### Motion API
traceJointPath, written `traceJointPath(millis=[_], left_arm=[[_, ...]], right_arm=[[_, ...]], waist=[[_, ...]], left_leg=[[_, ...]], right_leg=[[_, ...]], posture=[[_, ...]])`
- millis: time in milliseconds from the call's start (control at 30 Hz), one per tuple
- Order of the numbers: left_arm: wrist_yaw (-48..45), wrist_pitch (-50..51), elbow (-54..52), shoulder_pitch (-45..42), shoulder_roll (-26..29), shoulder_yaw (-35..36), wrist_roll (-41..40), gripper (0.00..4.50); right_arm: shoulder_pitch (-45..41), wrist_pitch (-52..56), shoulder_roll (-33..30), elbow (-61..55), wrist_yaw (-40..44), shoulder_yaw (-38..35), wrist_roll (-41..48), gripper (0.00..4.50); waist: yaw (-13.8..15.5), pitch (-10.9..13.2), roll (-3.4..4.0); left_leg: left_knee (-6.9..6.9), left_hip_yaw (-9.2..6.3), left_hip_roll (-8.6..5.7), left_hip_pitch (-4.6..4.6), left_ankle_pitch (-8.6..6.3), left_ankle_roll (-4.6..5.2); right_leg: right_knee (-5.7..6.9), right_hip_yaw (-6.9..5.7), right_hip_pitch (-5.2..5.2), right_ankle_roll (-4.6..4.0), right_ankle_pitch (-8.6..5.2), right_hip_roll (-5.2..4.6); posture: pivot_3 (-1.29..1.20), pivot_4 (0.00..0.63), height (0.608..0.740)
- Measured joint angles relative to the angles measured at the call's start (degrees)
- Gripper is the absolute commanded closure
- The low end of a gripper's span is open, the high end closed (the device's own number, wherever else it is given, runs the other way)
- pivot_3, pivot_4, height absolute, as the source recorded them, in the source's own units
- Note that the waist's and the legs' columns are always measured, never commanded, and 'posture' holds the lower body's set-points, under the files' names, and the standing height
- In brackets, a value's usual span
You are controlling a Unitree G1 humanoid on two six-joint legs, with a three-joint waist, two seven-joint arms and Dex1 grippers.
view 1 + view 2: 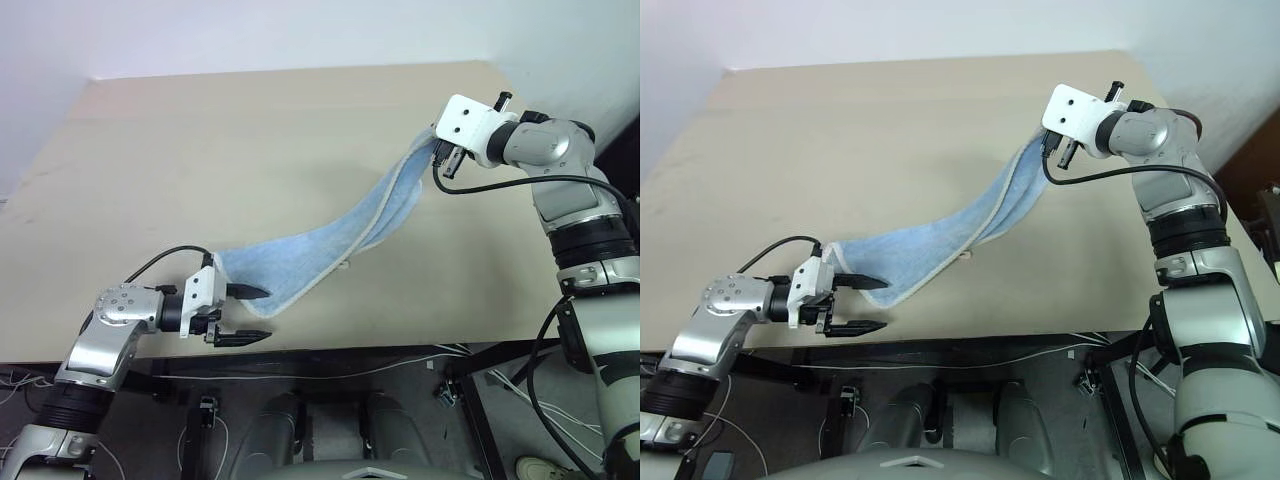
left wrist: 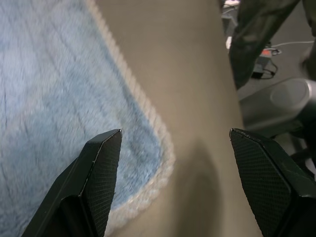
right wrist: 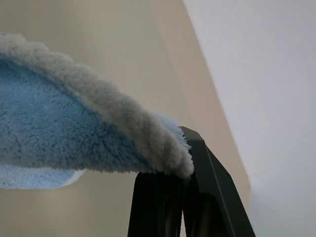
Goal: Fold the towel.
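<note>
Near table front edge, left side: left gripper (image 1: 248, 315) was level with the tabletop, pointing toward the robot's right, jaws spread wide with nothing between them.
Left fingers: upper finger (image 2: 101, 168) lay over the towel's near corner; lower finger (image 2: 269, 173) stood clear of the cloth, over bare table by the edge. Contact between upper finger and cloth could not be confirmed.
Right gripper (image 1: 441, 160): was raised above the far right part of the table, jaws clamped tight on the towel's far end.
Right grip detail: whitish stitched edge of the cloth was pinched at the fingertips (image 3: 197, 163), with blue pile draping away from them.
Towel (image 1: 330, 240): light blue, strung in a long sagging band from the raised right gripper down to the table near the left gripper. Upper portion hung in the air, folded lengthwise on itself; lower portion rested flat on the table, its rounded corner ending just beside the left fingers.
Towel trim: whitish border was visible along the lower edge; a small pale tab (image 1: 345, 265) showed under that edge at mid-length.
Table (image 1: 220, 150): beige, plain surface, towel's lower portion lying on its front area, left of centre.
Below table front: cables (image 1: 330, 372) ran over the floor.
</note>
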Motion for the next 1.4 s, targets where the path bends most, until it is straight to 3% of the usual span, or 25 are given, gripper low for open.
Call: traceJointPath(millis=[33,167,433,633,733,800,967,1133,1400], left_arm=[[0.6,0.5,0.0,0.0,0.0,-0.9,0.8,0.85],[2.0,0.8,0.1,-0.2,-0.4,-1.7,2.5,1.72],[2.5,4.2,1.1,-1.4,-0.7,-1.5,2.2,4.47],[2.0,6.1,1.1,-0.7,-0.7,-0.6,-0.2,4.47],[1.4,17.5,0.4,-0.8,-1.4,4.2,-11.4,4.47],[1.6,24.0,-0.2,-4.3,-0.5,8.8,-18.1,4.47],[3.0,31.0,6.2,-17.5,5.6,19.6,-25.2,4.47],[3.9,29.3,20.9,-33.0,9.0,21.7,-22.7,4.47],[12.3,4.6,53.5,-52.8,5.9,17.8,-6.6,4.47]], right_arm=[[0.0,0.0,0.0,0.0,-0.2,0.0,0.0,4.47],[0.0,-0.3,0.0,0.2,-1.0,0.0,-0.6,4.5],[0.0,-0.4,0.0,0.8,-1.5,0.0,-0.7,4.5],[0.0,-0.5,0.0,0.9,-1.6,0.0,-0.7,4.5],[0.0,-0.5,-0.3,1.7,-1.9,0.0,-0.6,4.5],[0.0,-0.4,-0.3,2.1,-2.4,0.0,-0.6,4.5],[0.2,0.5,-0.8,2.3,-3.2,-1.4,0.1,4.5],[-0.7,0.7,-1.1,7.0,-4.5,-1.8,0.0,4.5],[-12.5,-6.8,-0.7,18.7,-8.5,1.1,-2.9,4.5]], waist=[[0.0,0.0,0.0],[0.1,0.0,0.0],[0.0,0.0,0.0],[-0.2,0.0,0.03],[-0.1,0.0,-0.03],[0.2,0.0,-0.07],[0.1,0.1,-0.08],[0.0,0.1,-0.09],[-0.6,0.2,-0.31]], left_leg=[[0.0,0.0,0.0,0.0,0.0,0.0],[0.0,0.0,0.0,0.01,0.0,0.0],[0.0,0.0,0.0,0.02,0.0,0.0],[0.0,0.01,0.02,0.04,0.0,0.0],[0.04,-0.03,0.05,0.01,0.0,0.0],[0.11,-0.11,0.05,0.0,0.03,-0.05],[0.15,-0.08,0.01,0.01,0.06,-0.08],[0.15,-0.04,-0.02,0.02,0.08,-0.09],[0.13,0.02,-0.03,-0.02,0.12,-0.14]], right_leg=[[0.0,0.0,0.0,0.0,0.0,0.0],[0.02,0.0,0.01,0.0,0.0,0.01],[0.01,0.0,0.01,0.0,0.0,0.03],[0.02,0.01,0.02,0.0,0.0,0.05],[0.06,-0.01,-0.01,0.0,0.0,0.08],[0.11,-0.08,0.02,0.0,0.0,0.09],[0.17,-0.08,0.03,0.01,0.0,0.18],[0.21,-0.08,0.03,0.02,0.01,0.21],[0.35,-0.03,-0.12,0.04,0.01,0.23]], posture=[[0.0,0.15,0.74],[0.0,0.15,0.74],[0.0,0.15,0.74],[0.0,0.15,0.74],[0.0,0.15,0.74],[0.0,0.15,0.74],[0.0,0.15,0.74],[0.0,0.15,0.74],[0.0,0.15,0.74]])
